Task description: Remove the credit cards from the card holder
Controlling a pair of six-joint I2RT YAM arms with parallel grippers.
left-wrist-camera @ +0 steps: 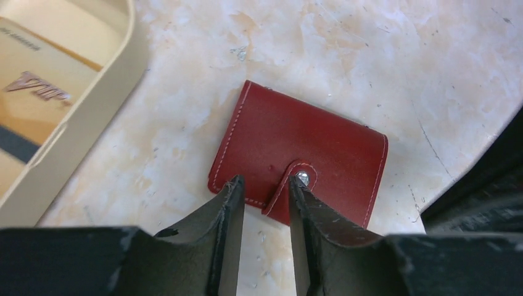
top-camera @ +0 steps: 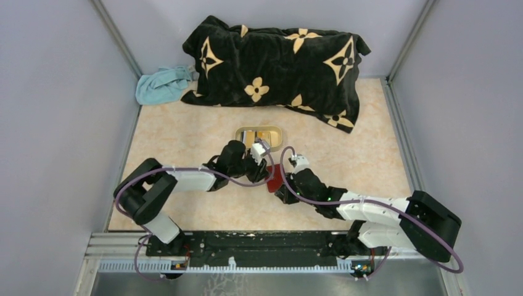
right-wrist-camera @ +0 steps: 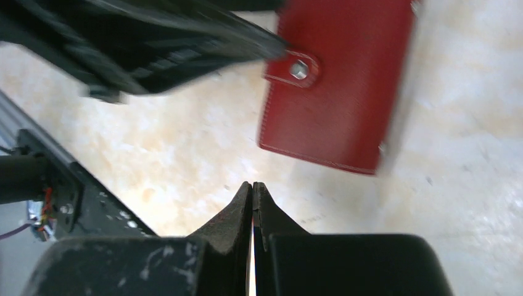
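My left gripper [left-wrist-camera: 264, 188] hangs part-open over the closed card holder [left-wrist-camera: 296, 139], holding nothing. My right gripper [right-wrist-camera: 253, 185] is pinched tight and empty, just beside it.

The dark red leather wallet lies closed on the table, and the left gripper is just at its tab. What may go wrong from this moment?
1. The dark red leather wallet lies flat with its snap tab apparently fastened, and nothing pins it down: the right gripper is shut and apart from it. A pull on the tab may drag or lift the whole wallet instead.
2. The open left gripper straddles only the tab's edge, so a grip there may slip off.
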